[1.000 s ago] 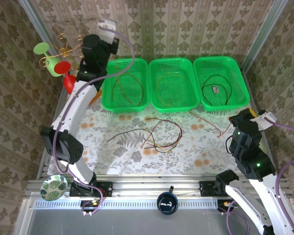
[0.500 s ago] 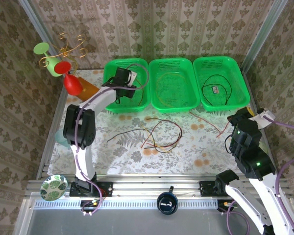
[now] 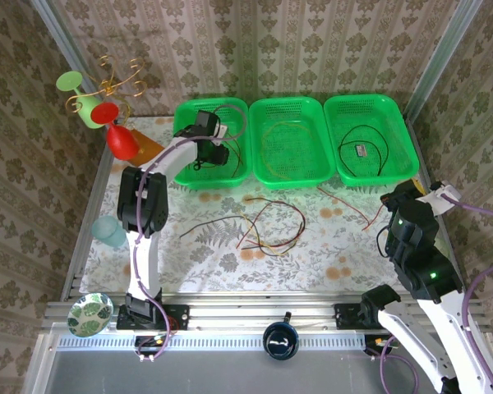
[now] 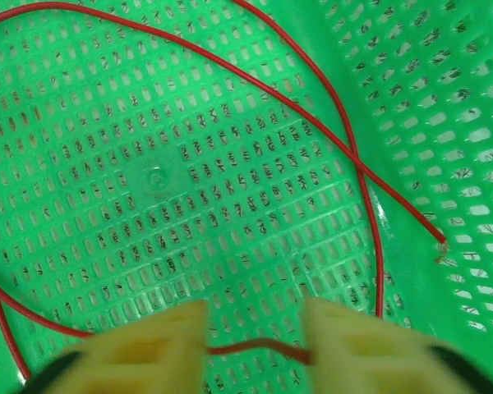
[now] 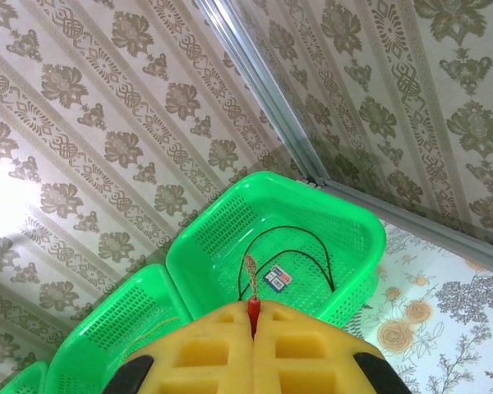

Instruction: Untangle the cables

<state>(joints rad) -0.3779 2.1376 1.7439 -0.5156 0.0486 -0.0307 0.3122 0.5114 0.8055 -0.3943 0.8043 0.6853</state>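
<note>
Three green baskets [image 3: 316, 156], two robot arms [image 3: 140, 205].

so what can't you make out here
Top view: pile, strands too thin to tell which crosses over which.
Top view: tag in right basket too small to read.
Left wrist: red cable runs off top and left edges; blurred left gripper covers part.
Right wrist: all but the end of the held cable hidden below the shut right gripper.

Lab robot cell: wallpapered panels [image 3: 312, 41], aluminium frame [image 3: 230, 316] (staged).

Green basket [image 4: 156, 176]: glossy perforated plastic; red cable [image 4: 358, 166] smooth-sheathed; blurred left end effector pads [image 4: 148, 349] perhaps matt foam.
</note>
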